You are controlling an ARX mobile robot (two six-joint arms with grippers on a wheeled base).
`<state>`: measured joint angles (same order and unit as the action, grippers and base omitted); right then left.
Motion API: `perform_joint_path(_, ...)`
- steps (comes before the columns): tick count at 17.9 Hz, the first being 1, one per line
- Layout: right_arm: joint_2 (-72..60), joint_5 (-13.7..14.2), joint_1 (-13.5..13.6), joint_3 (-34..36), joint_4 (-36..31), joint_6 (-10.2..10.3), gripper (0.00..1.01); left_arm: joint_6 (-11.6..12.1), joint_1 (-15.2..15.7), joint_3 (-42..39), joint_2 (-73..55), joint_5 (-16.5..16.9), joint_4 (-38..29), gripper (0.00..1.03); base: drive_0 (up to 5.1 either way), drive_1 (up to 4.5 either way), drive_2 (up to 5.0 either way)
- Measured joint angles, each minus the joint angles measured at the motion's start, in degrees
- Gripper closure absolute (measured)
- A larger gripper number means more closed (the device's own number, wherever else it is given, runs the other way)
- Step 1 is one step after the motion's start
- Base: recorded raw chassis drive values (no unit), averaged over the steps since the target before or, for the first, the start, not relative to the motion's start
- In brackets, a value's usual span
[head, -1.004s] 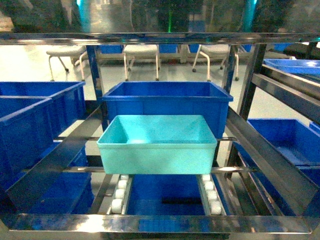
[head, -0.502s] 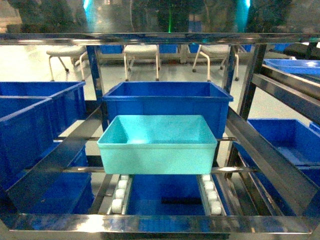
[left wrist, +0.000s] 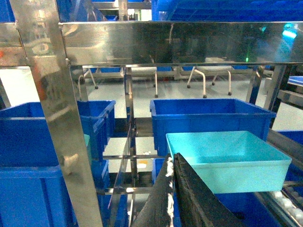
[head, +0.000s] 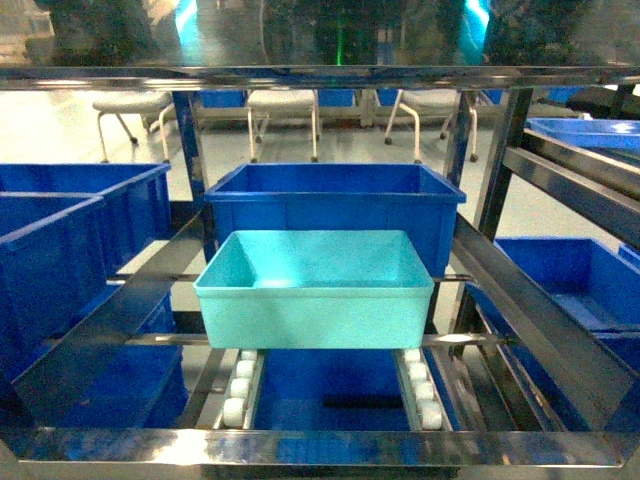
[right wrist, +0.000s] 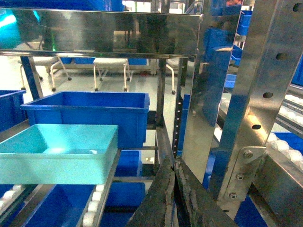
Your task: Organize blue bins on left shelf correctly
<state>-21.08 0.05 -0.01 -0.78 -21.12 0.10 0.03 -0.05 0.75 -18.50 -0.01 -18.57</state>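
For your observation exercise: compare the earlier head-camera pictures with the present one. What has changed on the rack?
Nothing visibly changed: the turquoise tub sits on the roller tracks in front of the dark blue bin, as before.

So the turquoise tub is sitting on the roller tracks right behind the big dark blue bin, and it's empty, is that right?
Not quite. The turquoise tub does sit on the white roller tracks and looks empty, but it is in front of the big dark blue bin, on the camera's side, not behind it. The head view shows this plainly, and both wrist views agree.
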Motion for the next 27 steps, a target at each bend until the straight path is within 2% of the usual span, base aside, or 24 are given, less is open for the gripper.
perform_joint_path(5,7.56,0.0,0.0,0.0,7.54,0.0,0.99,0.0,0.0,0.0,6.56,-0.02,6.51,1.01,0.0,0.0,0.0)
perform_joint_path(13,10.27,0.0,0.0,0.0,10.16,0.0,0.99,0.0,0.0,0.0,8.96,-0.02,9.01,1.01,0.0,0.0,0.0)
perform_joint_path(16,10.91,0.0,0.0,0.0,10.84,0.0,0.99,0.0,0.0,0.02,13.79,-0.02,16.72,1.01,0.0,0.0,0.0)
perform_joint_path(17,13.09,0.0,0.0,-0.04,13.97,0.02,0.99,0.0,0.0,0.02,17.84,-0.02,18.84,1.01,0.0,0.0,0.0)
perform_joint_path(18,19.85,-0.07,0.0,-0.04,21.44,-0.07,0.99,-0.02,0.0,0.15,18.08,-0.24,18.56,1.01,0.0,0.0,0.0)
perform_joint_path(27,20.83,-0.09,0.0,-0.07,21.38,-0.11,0.99,-0.02,0.04,0.02,18.08,-0.04,18.82,1.01,0.0,0.0,0.0)
